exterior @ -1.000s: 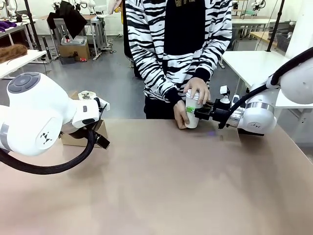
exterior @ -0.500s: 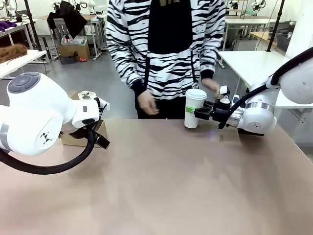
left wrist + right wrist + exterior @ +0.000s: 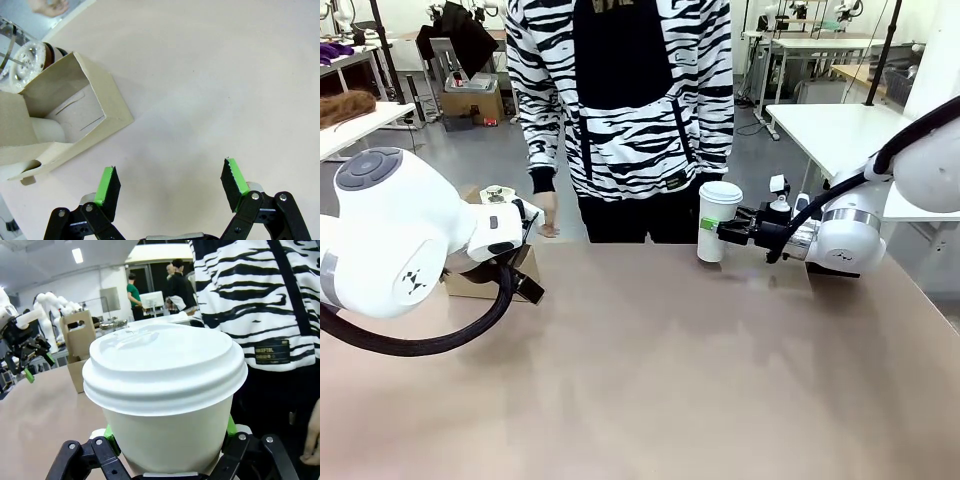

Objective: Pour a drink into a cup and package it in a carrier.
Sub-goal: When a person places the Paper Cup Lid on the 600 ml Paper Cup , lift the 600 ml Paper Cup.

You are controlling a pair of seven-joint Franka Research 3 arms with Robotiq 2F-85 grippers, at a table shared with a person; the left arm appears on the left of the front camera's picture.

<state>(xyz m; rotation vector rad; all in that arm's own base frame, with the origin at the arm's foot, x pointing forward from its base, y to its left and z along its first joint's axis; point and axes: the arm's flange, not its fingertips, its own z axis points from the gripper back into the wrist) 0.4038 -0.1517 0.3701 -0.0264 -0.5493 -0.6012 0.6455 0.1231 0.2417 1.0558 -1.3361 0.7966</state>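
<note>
The white paper cup (image 3: 718, 225), closed with a white lid, stands at the table's far edge, and my right gripper (image 3: 713, 229) is shut on its side. In the right wrist view the cup (image 3: 167, 400) sits between the green pads (image 3: 108, 433). The brown cardboard carrier (image 3: 485, 283) stands at the left behind my left arm. My left gripper (image 3: 171, 179) hangs open over bare table beside the carrier (image 3: 70, 120). The clear jug's top (image 3: 24, 59) pokes out behind the carrier; the drink itself is hidden.
A person in a striped top stands at the far side, one hand (image 3: 546, 224) hanging near the table's edge above the carrier. The table's middle and front (image 3: 660, 380) are bare. A white cylinder (image 3: 48, 131) sits inside the carrier.
The person took both hands off the cup and stepped toward picture left. The cup stays in my right gripper. Neither arm has moved.
</note>
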